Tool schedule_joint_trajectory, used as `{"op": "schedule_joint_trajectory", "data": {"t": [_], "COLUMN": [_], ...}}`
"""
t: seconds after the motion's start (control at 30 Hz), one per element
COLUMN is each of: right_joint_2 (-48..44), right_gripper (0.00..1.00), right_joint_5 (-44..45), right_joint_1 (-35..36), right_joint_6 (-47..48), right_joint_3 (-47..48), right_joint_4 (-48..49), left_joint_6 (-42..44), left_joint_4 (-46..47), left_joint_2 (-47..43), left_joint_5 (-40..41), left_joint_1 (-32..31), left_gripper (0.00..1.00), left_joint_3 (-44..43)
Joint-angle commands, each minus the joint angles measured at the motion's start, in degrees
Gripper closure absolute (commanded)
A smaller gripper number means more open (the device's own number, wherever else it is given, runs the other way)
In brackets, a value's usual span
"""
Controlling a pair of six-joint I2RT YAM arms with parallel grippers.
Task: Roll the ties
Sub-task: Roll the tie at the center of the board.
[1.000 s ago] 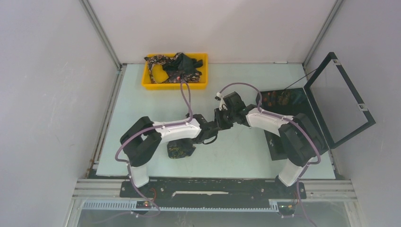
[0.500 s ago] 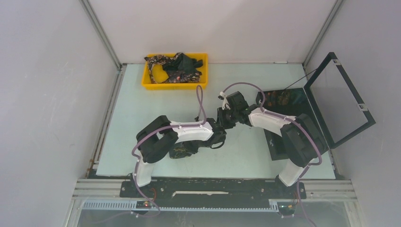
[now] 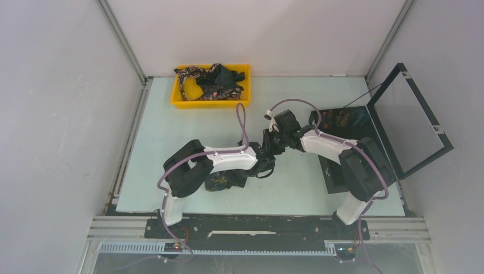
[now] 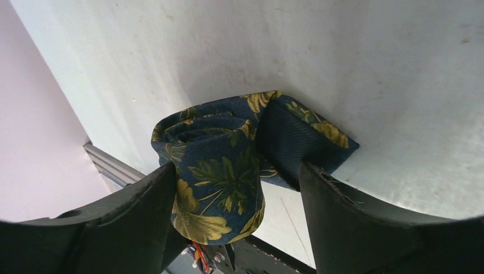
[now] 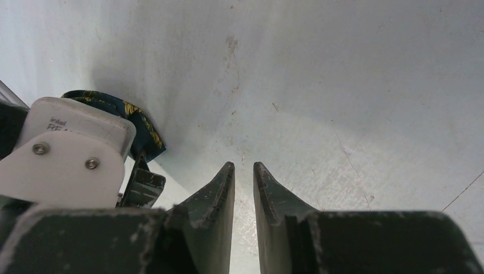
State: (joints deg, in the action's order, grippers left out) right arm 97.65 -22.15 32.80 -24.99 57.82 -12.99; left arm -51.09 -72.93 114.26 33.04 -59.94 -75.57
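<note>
Rolled tie (image 4: 217, 171) stands on table (image 4: 371, 57), near edge, left of centre. Left gripper (image 4: 237, 171) straddles it, jaws wide, not clamping. Right gripper (image 5: 243, 165) nearly closed, empty, just right. Risk: unsupported roll springs loose, tail unwinds; finger snags fabric on withdrawal, tips roll.

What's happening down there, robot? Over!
Left fingers open, straddling rolled navy gold-leaf fabric tie on pale table. Right fingers nearly shut, empty. More ties heaped in yellow plastic tray. Nothing blocking seen.
</note>
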Motion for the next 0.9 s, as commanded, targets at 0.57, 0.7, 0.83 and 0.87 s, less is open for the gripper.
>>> {"op": "schedule_joint_trajectory", "data": {"t": [0.57,0.7,0.83,0.87], "right_joint_2": [-5.03,-6.49,-7.55,-7.49], "right_gripper": [0.78,0.78,0.78,0.78], "right_joint_5": [1.09,-0.88,-3.31,-3.89], "right_joint_1": [3.16,6.05,8.94,9.61], "right_joint_6": [-1.68,-3.06,-5.06,-5.56], "right_joint_3": [-0.08,-0.08,0.0,0.18], "right_joint_4": [5.7,9.07,12.23,12.43], "left_joint_6": [-1.56,-2.52,-2.72,-2.4], "left_joint_4": [9.95,10.41,13.27,14.84], "left_joint_2": [-28.21,-36.09,-44.67,-48.0], "left_joint_5": [4.07,6.69,7.95,7.36], "left_joint_1": [-0.37,-0.18,0.8,1.4], "left_gripper": [0.04,0.05,0.05,0.05], "left_joint_3": [9.77,13.81,19.34,21.22]}}
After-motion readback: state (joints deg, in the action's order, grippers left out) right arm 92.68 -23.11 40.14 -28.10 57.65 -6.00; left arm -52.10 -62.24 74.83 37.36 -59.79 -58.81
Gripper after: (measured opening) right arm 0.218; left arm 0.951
